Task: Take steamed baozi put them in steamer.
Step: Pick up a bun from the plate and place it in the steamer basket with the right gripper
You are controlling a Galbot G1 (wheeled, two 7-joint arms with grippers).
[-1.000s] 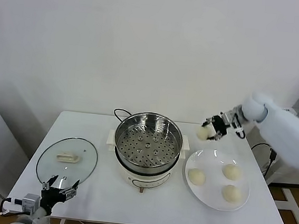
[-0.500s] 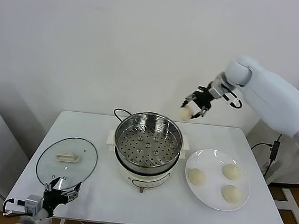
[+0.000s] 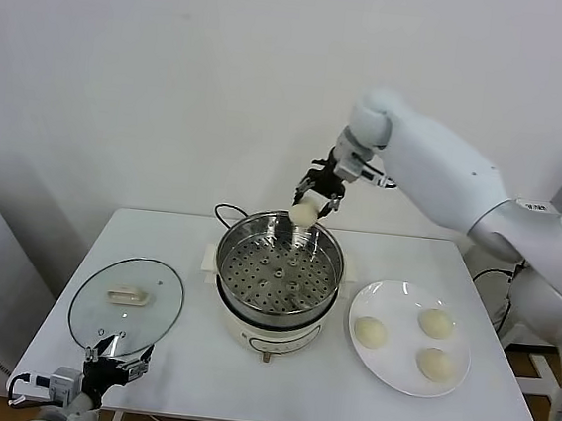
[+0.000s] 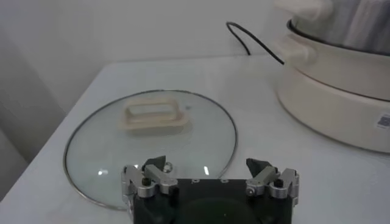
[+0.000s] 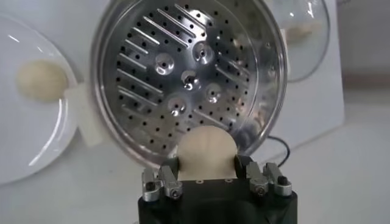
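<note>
Head view, left to right. Left hand (image 3: 115, 358) sits low at the near left edge of the white surface (image 3: 187, 361), fingers spread apart, holding nothing. Just beyond it lies a round glass lid (image 3: 126, 301) flat on the surface, cream handle (image 3: 125, 296) up; in the left wrist view the lid (image 4: 149, 143) lies just ahead of that hand (image 4: 210, 171).

Centre: steamer (image 3: 278, 267), a shiny steel basket with a holed floor on a cream pot base, black cord (image 3: 229, 212) trailing behind it. Basket holds nothing; bare floor shows in the right wrist view (image 5: 186, 73).

Right hand (image 3: 316, 202) hangs in the air over the far rim of the steamer, fingers clamped on one bun (image 3: 305, 214). Bun is off the basket, above its back edge. Right wrist view shows that bun (image 5: 205, 153) pinched between the two fingers (image 5: 162, 181), with the basket floor below and beyond it.

Right of the steamer: flat white plate (image 3: 378, 363), just beside the pot base. Three buns on it, one nearest the steamer (image 3: 370, 332), one toward the back (image 3: 435, 323), one toward the front (image 3: 434, 364), all apart from each other.

Nothing stands between the held bun and the basket floor.
</note>
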